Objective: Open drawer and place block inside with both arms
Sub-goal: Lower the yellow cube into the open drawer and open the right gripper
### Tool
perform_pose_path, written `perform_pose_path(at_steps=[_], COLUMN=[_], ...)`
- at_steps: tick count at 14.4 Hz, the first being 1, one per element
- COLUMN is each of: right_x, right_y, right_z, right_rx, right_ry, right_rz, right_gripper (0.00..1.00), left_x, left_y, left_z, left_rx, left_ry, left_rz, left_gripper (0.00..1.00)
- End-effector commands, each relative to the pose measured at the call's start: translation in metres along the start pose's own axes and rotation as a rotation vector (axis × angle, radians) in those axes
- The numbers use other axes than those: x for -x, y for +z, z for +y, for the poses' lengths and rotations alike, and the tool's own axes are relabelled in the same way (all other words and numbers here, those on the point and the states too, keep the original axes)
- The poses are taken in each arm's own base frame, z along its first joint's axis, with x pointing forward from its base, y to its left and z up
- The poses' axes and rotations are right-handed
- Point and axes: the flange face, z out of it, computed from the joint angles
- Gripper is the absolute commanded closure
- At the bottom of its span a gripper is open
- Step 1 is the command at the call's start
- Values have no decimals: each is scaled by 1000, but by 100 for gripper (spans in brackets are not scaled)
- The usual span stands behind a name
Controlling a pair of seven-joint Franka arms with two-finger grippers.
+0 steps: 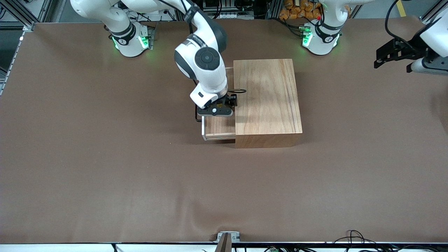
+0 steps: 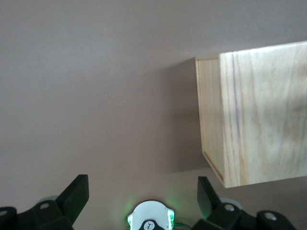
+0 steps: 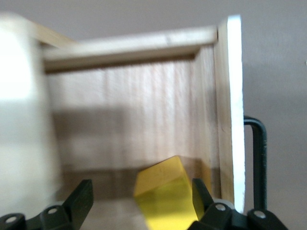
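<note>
The right pincer hangs over the pulled-out drawer, its fingers spread apart. Between them, the block, a small bright yellow cube, sits tilted inside the drawer against one finger and close to the white-edged front panel with its black wire handle. The drawer juts from the light-wood box at 9 o'clock. The left pincer waits spread wide above the desk, at the box's 2 o'clock.

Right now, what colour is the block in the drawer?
Bright yellow; the block shows best in the right wrist view, inside the drawer.
</note>
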Motion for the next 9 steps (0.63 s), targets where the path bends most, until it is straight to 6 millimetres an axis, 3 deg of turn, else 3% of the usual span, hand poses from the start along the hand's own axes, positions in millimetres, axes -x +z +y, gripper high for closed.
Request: perform_pose_path(at_steps=[1, 4, 9], right_x=[-6, -26, -69], right_y=[-60, -106, -158], right_z=[20, 64, 166], right_rx=[-18, -3, 35], right_ry=[31, 4, -47], right_rz=[11, -2, -40], right_gripper=[0, 0, 0], left_x=[20, 16, -14], left_y=[-8, -9, -6], left_z=[3, 2, -5], left_rx=[-2, -5, -52], left_ry=[19, 16, 2], left_rz=[-8, 3, 10], left_gripper=[0, 0, 0])
